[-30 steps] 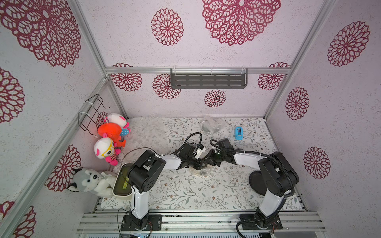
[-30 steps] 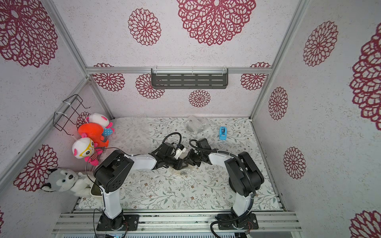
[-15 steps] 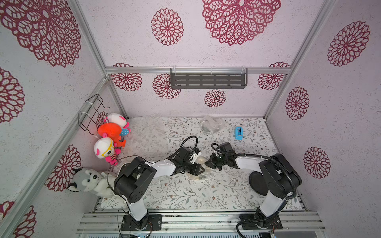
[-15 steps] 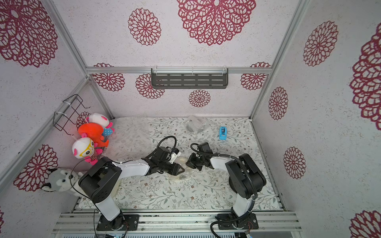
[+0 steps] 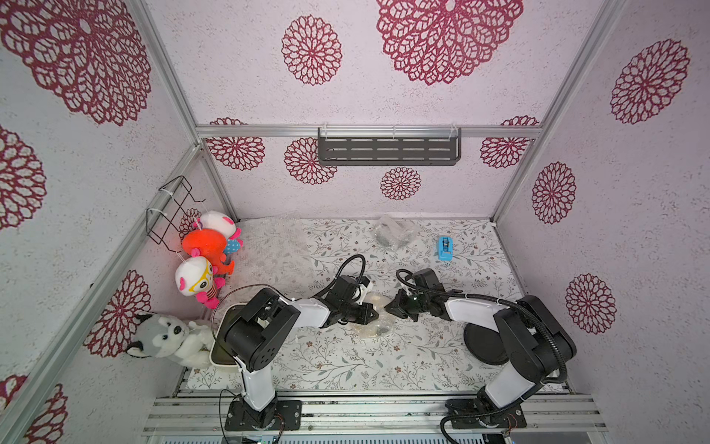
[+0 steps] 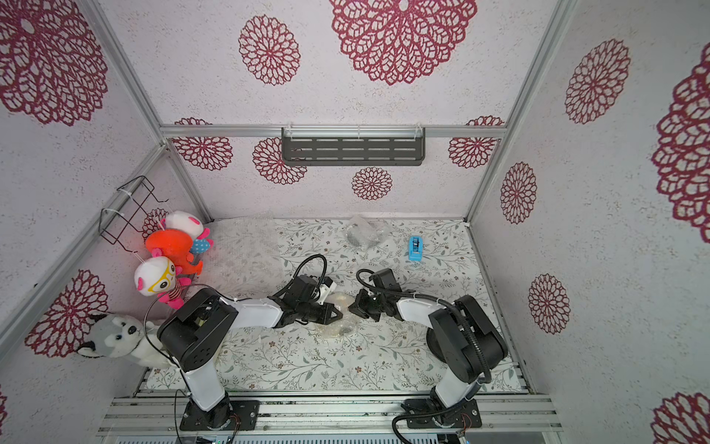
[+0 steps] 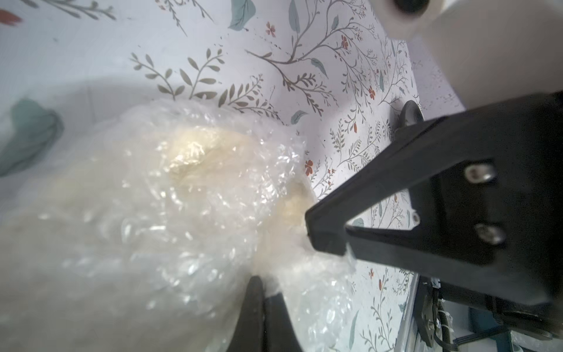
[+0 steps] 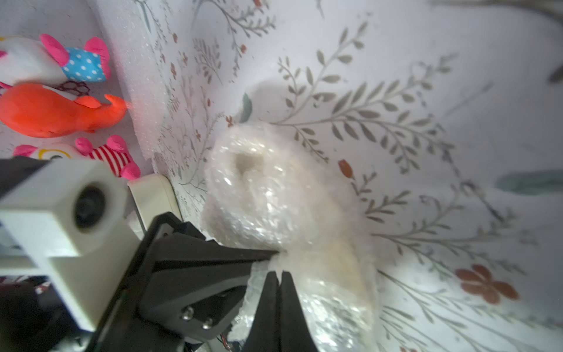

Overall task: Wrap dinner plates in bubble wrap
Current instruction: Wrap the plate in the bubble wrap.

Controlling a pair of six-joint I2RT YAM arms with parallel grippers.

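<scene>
Right now the left gripper [image 8: 275, 252] and the right gripper [image 8: 277, 274] meet tip to tip on the bubble wrap [image 8: 268, 198] bundled round the cream plate [image 8: 332, 265]. Both wrist views show how. The right jaws are pressed together on a frill of wrap edge, and the left gripper's closed point nips the same fold just beside them. The left wrist view adds the bundle's other face, where cream shows through crinkled film.

In both top views the bundle is a small pale heap under the two tips. These views show the black plate [image 5: 478, 344], flat behind the right gripper by its arm's base. Beyond the tips, toward the back wall, they show a second bundle [image 5: 392, 236] with something dark inside, a blue tape dispenser [image 5: 445, 249] and a loose sheet [image 5: 269, 250] lying flat. The cream tub [image 8: 152, 192] sits behind the left gripper, near the plush toys [image 5: 209, 246].

The table [image 5: 326, 365] has a floral cloth. Pale walls with crimson medallions carry a grey shelf [image 5: 388, 151] and a wire basket [image 5: 169, 209].
</scene>
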